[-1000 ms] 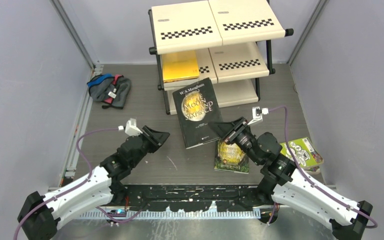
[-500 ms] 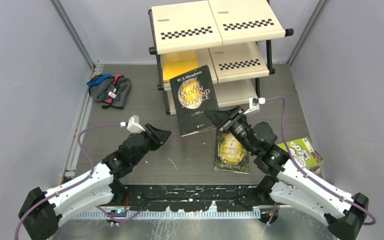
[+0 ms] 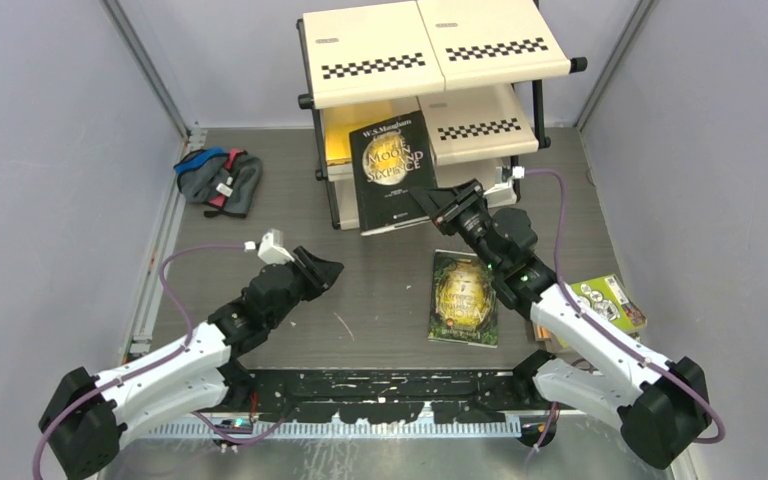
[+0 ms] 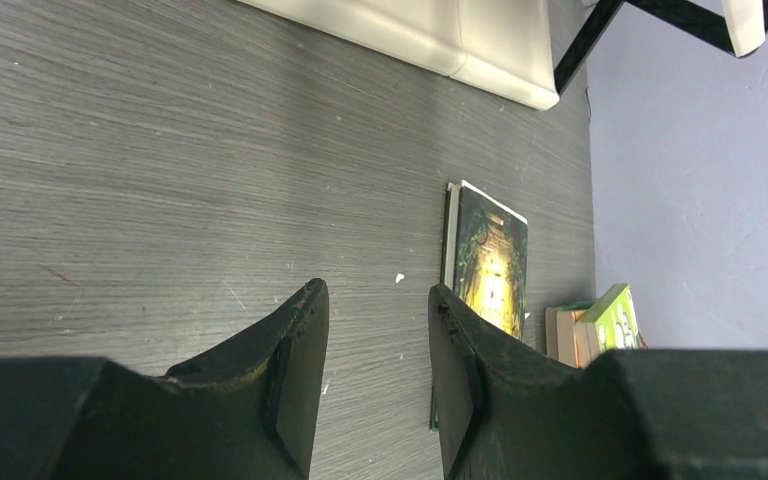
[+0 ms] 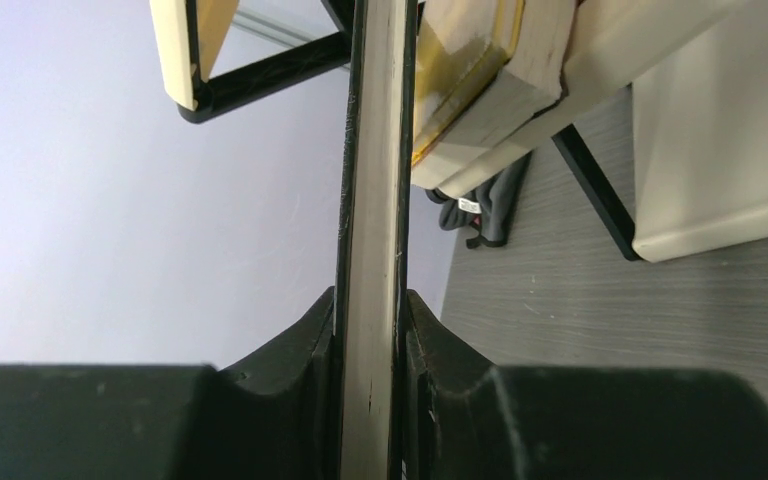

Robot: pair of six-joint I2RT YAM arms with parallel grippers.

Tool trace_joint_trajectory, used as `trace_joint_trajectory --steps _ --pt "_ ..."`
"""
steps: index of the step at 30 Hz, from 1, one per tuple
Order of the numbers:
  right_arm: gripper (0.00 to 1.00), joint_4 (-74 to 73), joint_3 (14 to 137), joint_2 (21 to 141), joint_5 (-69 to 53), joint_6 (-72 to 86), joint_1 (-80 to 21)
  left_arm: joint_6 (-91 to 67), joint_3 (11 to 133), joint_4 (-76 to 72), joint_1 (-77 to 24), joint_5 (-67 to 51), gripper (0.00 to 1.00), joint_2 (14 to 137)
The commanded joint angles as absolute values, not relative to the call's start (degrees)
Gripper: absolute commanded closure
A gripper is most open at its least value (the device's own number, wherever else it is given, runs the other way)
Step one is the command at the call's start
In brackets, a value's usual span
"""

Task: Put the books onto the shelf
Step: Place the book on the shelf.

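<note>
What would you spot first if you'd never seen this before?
A black "Moon and Sixpence" paperback held up off the table, pinched by the right gripper, at the front of the cream checkered shelf. Behind it, a yellow book lies on the middle tier; the left gripper hovers open.

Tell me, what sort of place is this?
Probably a lab test cell, not a home: plain grey walls box in a table, a left arm and right arm are bolted at its near edge, and a shelf with paperbacks serves as props.
</note>
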State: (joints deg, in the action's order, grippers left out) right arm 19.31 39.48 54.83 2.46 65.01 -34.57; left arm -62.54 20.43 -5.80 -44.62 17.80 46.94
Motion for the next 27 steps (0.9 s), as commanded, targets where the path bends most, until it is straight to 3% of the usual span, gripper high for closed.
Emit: trace_joint_trajectory --steps 1,27 --pt "0.99 35.45 45.84 56.39 -2.19 70.14 -32.67 -61.19 22.97 -9.49 -44.39 18.42 0.58 47.65" --pt "0.99 44.77 67.98 88.98 -9.12 80.31 -26.02 -60.48 24.14 -9.74 -43.22 18.9 0.58 49.47"
